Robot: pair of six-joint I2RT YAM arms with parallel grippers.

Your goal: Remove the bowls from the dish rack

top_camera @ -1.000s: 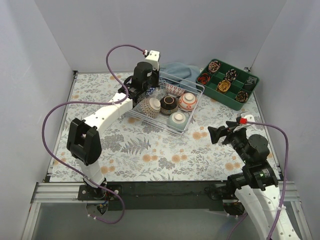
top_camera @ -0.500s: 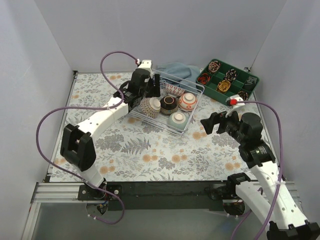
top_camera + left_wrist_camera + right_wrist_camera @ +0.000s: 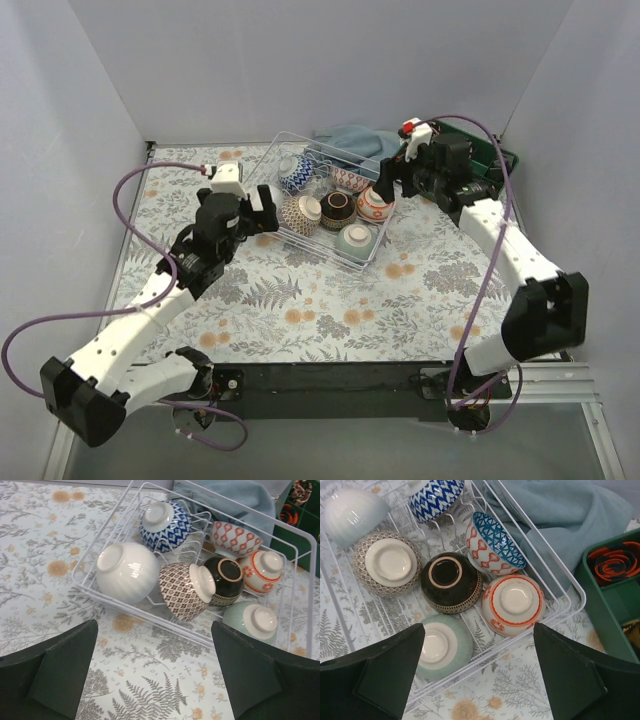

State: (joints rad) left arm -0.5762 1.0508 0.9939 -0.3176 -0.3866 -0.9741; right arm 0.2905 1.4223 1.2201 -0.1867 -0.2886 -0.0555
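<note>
Bowls (image 3: 451, 582) rest feet-up between dish rack (image 3: 395, 215) tines, likely for draining. Right gripper (image 3: 479, 630), jaws spread, hovers above, poised for pick. Left gripper (image 3: 154, 627), jaws spread, empty, alongside.

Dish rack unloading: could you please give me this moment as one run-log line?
dish rack: seven bowls inside | left gripper: open, empty, beside rack | right gripper: open, empty, over rack's right end

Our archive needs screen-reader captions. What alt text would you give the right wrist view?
Seven small ceramic bowls lie upturned or tipped in a white wire dish rack, seen from above between the dark fingers of the open right gripper. A crumpled blue-grey cloth and a green plastic compartmented tray sit beside the rack.
</note>
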